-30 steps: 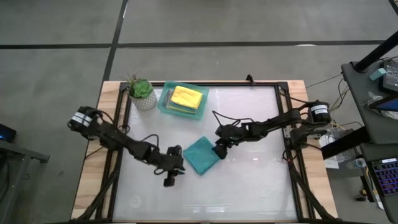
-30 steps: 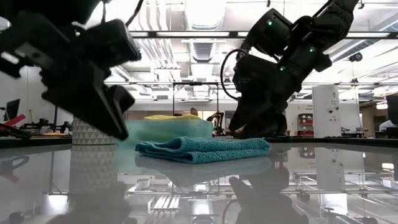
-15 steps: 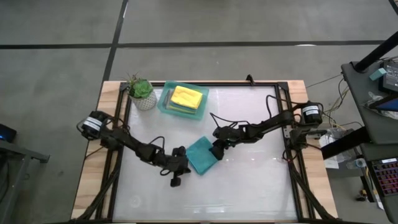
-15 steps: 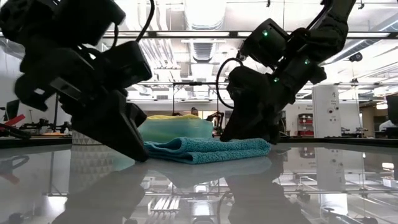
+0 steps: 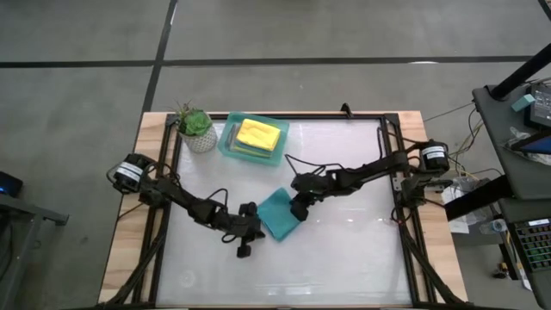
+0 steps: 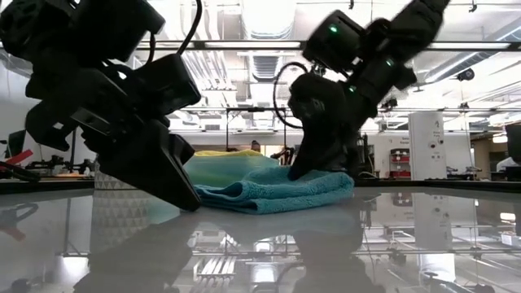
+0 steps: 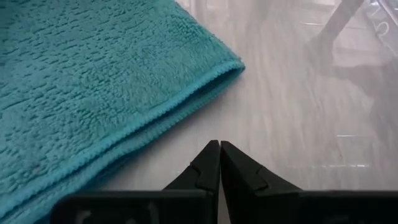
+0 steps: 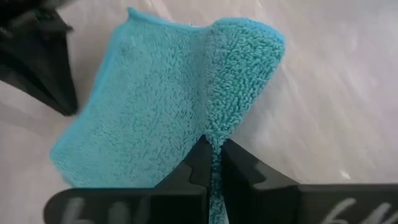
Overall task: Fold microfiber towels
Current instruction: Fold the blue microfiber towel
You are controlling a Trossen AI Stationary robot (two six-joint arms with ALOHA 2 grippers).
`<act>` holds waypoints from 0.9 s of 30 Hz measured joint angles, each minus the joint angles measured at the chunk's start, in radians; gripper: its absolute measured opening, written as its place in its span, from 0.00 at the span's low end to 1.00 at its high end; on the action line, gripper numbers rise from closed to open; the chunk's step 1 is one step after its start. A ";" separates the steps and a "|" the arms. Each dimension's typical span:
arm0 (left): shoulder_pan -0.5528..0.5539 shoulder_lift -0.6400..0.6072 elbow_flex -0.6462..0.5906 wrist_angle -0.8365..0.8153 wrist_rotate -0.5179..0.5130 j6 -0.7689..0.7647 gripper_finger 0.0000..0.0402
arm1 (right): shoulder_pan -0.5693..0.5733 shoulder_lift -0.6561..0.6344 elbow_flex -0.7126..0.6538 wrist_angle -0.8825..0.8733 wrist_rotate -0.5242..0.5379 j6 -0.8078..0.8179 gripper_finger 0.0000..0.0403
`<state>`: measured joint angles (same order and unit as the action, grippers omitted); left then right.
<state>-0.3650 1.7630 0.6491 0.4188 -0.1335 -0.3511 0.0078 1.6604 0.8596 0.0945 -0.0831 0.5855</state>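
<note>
One hand (image 8: pixel 212 158) pinches teal towel (image 8: pixel 155 99).

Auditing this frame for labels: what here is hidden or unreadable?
- Tray contents under the yellow towel: covered, high view.
- Teal towel edge under the right end effector: hidden, high view.
- Left end effector: shut beside the towel; contact unclear, low view.
- Plant pot: mostly blocked by the left arm, low view.
</note>
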 joint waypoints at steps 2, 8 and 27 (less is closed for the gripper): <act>0.000 0.000 -0.001 0.001 -0.013 0.001 0.00 | 0.001 0.002 0.065 -0.122 0.037 -0.028 0.03; 0.008 0.000 -0.005 0.011 -0.045 0.044 0.00 | 0.021 0.003 0.262 -0.419 0.180 -0.118 0.03; 0.056 0.004 -0.019 0.060 -0.115 0.096 0.00 | 0.134 0.222 0.562 -0.525 0.216 -0.149 0.03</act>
<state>-0.3088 1.7668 0.6300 0.4789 -0.2485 -0.2554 0.1415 1.8826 1.4217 -0.4301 0.1331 0.4361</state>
